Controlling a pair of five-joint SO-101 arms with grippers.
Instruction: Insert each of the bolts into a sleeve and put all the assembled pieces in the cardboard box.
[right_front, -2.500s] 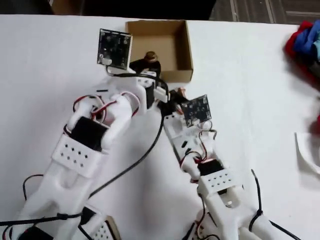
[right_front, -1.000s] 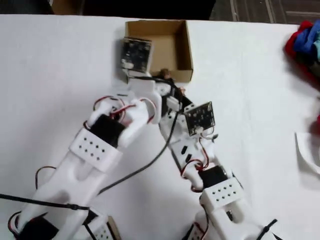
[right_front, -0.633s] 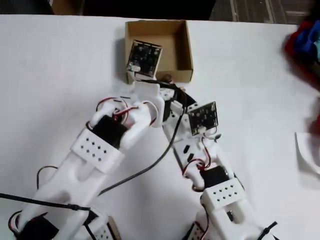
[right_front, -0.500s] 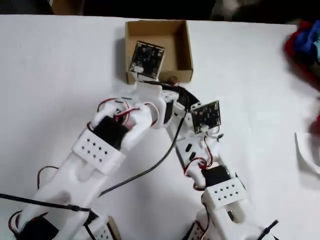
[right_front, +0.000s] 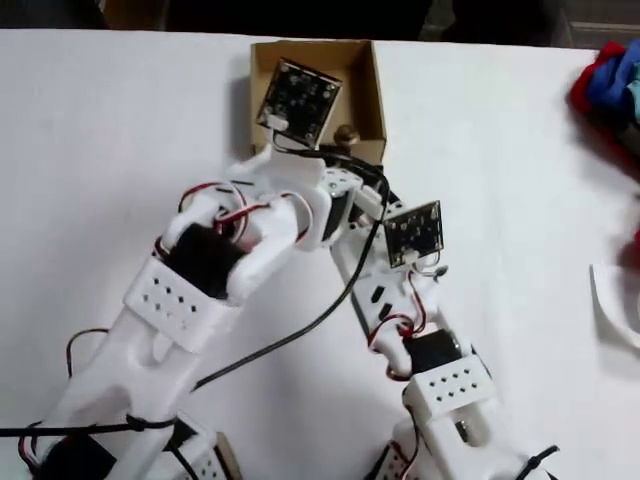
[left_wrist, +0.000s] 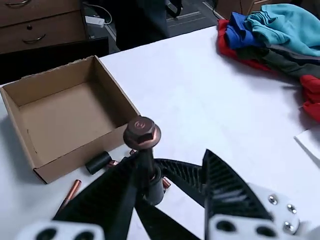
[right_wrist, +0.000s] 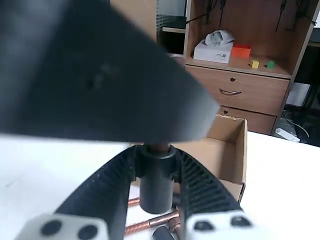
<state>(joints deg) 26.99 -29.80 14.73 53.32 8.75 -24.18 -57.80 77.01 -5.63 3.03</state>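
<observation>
Main risk, as I'm judging it: the bolt (left_wrist: 141, 132) is sitting only partway in the sleeve (right_wrist: 156, 186), with bare copper shaft showing between its hex head and the sleeve top. Any tilt on the way to the cardboard box (left_wrist: 75, 159) could be letting it slide out or jam crooked. One finger (left_wrist: 117, 192) of the left gripper (left_wrist: 172, 160) is lying right against the shaft, so a careless pull-away could be dragging the bolt sideways. The two arms are crowding each other just near of the box, so a bump is also possible, as is clipping the box's near wall. The left gripper is standing open and gripping nothing, its other finger well apart to the right of the bolt. The right gripper (right_wrist: 156, 165) is clamping the sleeve between both fingers and holding it upright. The bolt is standing upright in that sleeve, head up, and in the high view the head (right_front: 347, 134) is showing right at the box's near wall, toward its right end. The box is looking empty inside. Below the grippers, on the table (left_wrist: 200, 90), loose bolts (right_wrist: 150, 223) and a loose sleeve (left_wrist: 97, 162) are lying just near of the box wall, where a low sweep could be scattering them.
</observation>
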